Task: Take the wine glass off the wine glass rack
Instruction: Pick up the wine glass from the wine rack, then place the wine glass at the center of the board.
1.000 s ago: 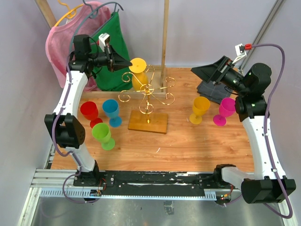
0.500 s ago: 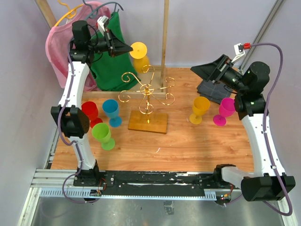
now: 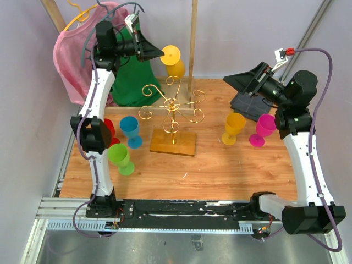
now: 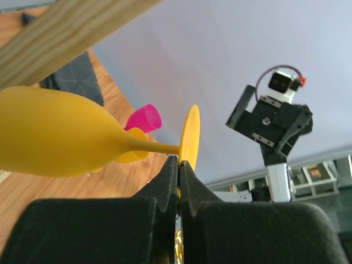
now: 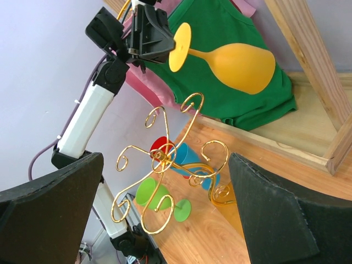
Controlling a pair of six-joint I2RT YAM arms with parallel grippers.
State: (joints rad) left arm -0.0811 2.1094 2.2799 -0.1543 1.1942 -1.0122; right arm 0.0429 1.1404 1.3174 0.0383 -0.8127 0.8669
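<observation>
Aloft one wine glass (image 3: 174, 62) in left pincer (image 3: 161, 53), one rack (image 3: 172, 107), five glasses (image 3: 130, 127)

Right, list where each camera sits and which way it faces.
Top external: above and behind the robot, looking down on the wooden table, gold wire wine glass rack, left arm and right arm.
Left wrist: on the left arm, looking along the shut left gripper pinching the foot of the yellow plastic wine glass; right arm beyond.
Right wrist: looks between the fingers of the open right gripper at rack and left gripper.
Shared: all three show that glass.
</observation>
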